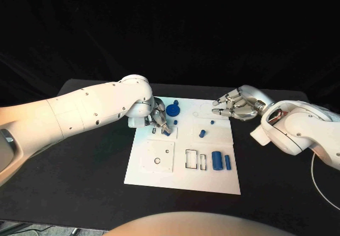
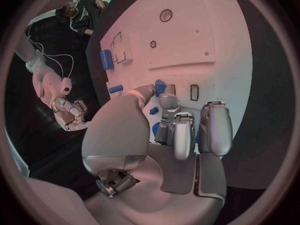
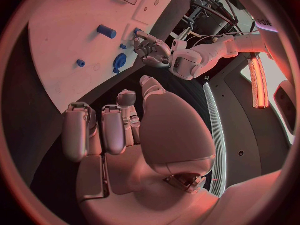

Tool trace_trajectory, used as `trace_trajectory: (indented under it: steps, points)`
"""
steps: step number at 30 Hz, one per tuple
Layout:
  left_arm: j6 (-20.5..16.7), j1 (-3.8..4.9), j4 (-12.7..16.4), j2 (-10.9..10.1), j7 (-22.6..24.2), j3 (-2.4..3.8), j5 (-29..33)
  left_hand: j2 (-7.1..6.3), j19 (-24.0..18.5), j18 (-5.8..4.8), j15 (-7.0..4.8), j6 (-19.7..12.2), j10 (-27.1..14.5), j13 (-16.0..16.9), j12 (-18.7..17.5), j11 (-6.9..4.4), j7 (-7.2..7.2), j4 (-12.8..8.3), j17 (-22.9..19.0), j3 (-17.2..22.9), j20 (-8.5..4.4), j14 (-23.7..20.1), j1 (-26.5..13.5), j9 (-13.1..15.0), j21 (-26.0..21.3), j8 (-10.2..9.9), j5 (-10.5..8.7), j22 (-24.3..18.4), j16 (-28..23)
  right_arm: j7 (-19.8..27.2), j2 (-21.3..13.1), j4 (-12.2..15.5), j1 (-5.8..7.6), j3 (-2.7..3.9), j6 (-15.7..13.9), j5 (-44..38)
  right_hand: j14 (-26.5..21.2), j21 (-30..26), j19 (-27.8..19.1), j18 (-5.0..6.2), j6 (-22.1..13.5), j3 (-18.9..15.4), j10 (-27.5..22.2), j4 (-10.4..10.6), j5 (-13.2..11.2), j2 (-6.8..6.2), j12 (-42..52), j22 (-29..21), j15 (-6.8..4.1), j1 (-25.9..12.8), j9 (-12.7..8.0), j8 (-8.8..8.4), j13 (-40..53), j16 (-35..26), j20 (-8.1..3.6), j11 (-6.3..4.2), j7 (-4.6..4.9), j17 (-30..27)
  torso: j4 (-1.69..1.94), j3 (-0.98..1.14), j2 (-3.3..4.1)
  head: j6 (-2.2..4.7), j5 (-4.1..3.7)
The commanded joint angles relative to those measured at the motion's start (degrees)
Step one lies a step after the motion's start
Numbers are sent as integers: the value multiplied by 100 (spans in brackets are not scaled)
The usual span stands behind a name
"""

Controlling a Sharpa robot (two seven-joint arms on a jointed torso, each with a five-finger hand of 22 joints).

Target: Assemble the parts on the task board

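The white task board point(image 1: 183, 172) lies mid-table. My left hand point(image 1: 157, 118) hangs over its near-left upper area and pinches a small blue part point(image 1: 166, 132) between thumb and a fingertip, just above the board; the left wrist view shows that part point(image 2: 160, 87) beside a small rectangular slot point(image 2: 194, 91). My right hand point(image 1: 237, 108) hovers over the board's upper right edge, fingers loosely bent and apart, holding nothing. A round blue part point(image 1: 175, 111) lies by the left hand. Two blue cylinders point(image 1: 216, 161) lie at the lower right.
Small blue parts point(image 1: 203, 132) lie mid-board, and another point(image 1: 196, 114) sits higher up. Rectangular slots point(image 1: 191, 158) lie left of the cylinders, and a ring outline point(image 1: 156, 161) marks the lower-left plate. Black table point(image 1: 85, 187) surrounds the board.
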Motion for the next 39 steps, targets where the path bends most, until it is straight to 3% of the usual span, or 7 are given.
trace_trajectory:
  steps: [1,5,10,15,18,28,39]
  points:
    - [-115,-15,9,4,-25,-11,35,20,97,-81,8,71,36,49,38,13,2,-175,1508,227,24,603,5,2,5,-38,285,564,17,36,10,7,-10,0,91,-47,255,-27,-37,80,29,-46,-11,5,31,15,-14,-4,5,-27,4,14,-7,-15,3,-14,9,121,3,-1,0,4,-7]
    - [-462,-15,17,-5,26,-11,196,45,125,-95,-5,128,147,150,90,2,-1,-546,1508,554,9,603,157,94,53,24,501,618,17,41,16,1,-18,0,93,-41,255,-27,-37,80,29,-46,-11,5,31,15,-14,-4,5,-27,4,14,-7,-15,3,-14,9,121,3,2,-4,7,0]
    - [-896,-16,82,-67,87,-12,480,4,140,-102,7,167,258,223,121,7,8,-772,1508,784,16,603,81,208,81,98,668,652,17,46,22,-7,-31,-1,95,-34,254,-31,-39,81,25,-49,-11,5,34,16,-14,-8,5,-28,3,11,-9,-22,4,-13,10,115,7,1,-1,14,4]
    - [-1336,-16,274,-241,129,-7,845,-94,151,-104,-13,205,329,204,85,-23,-32,-912,1508,977,-1,603,-183,378,98,257,1258,678,17,49,23,-16,-40,-1,100,-31,254,-31,-39,81,25,-49,-11,5,34,16,-14,-8,5,-28,3,11,-9,-22,4,-13,10,115,9,2,-1,21,5]
    - [-1498,-15,407,-364,138,-1,1000,-119,163,-110,-30,201,370,233,97,-46,-53,-980,1508,1055,-15,603,-314,461,120,341,1410,704,17,49,20,-20,-42,-1,102,-30,254,-31,-39,81,25,-49,-11,5,34,16,-14,-8,5,-28,3,11,-9,-22,4,-13,10,115,13,8,-6,23,11]
    - [-1969,-57,869,-771,150,-25,822,-163,183,-120,-55,210,438,301,140,-78,-92,-1071,1508,1130,-38,603,-513,578,153,472,1582,743,17,61,3,-37,-46,-1,105,-28,253,-35,-41,82,22,-54,-15,6,38,18,-20,-12,6,-30,3,10,-15,-27,4,-13,11,111,57,30,-21,-18,19]
    - [-2381,-251,1063,-841,161,-32,-239,-186,198,-128,-63,222,471,321,160,-94,-113,-1088,1508,1112,-45,603,-572,615,182,518,1581,772,17,178,-2,-56,-51,-1,-62,-69,255,-46,-45,83,17,-54,-19,-7,72,35,-21,-22,6,-4,2,9,-22,-30,4,-14,11,113,88,39,-43,-41,33]
